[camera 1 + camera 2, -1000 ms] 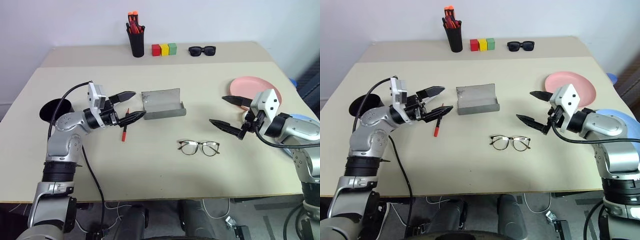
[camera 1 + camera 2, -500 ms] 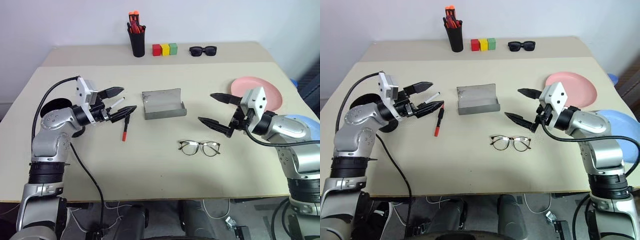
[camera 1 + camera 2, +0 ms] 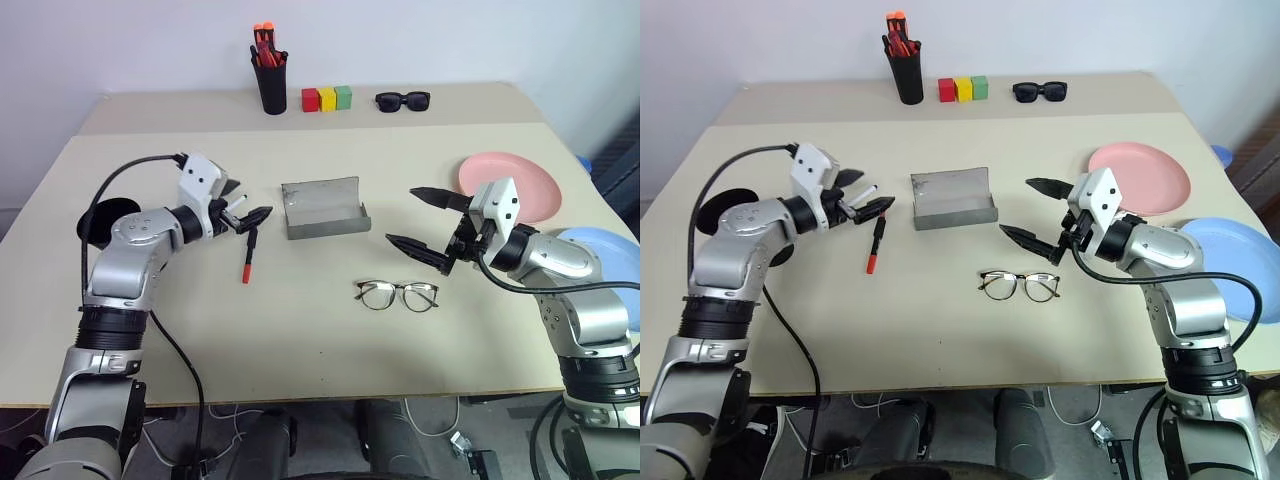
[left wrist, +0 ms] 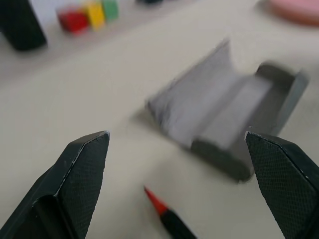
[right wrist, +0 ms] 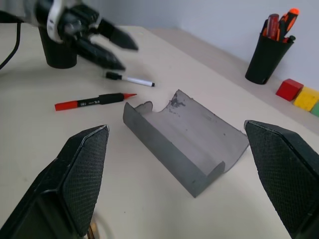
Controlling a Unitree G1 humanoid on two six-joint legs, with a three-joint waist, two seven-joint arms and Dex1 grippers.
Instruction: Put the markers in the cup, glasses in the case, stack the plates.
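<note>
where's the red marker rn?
The red marker lies flat on the table's left half in the head views, between the open left gripper and the case, beside the white marker.

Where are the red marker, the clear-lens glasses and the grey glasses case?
red marker [image 3: 874, 246], right eye view, middle of its barrel.
glasses [image 3: 1019, 285], right eye view, bridge between the lenses.
glasses case [image 5: 185, 140], right wrist view, inner floor of the open case.
</note>
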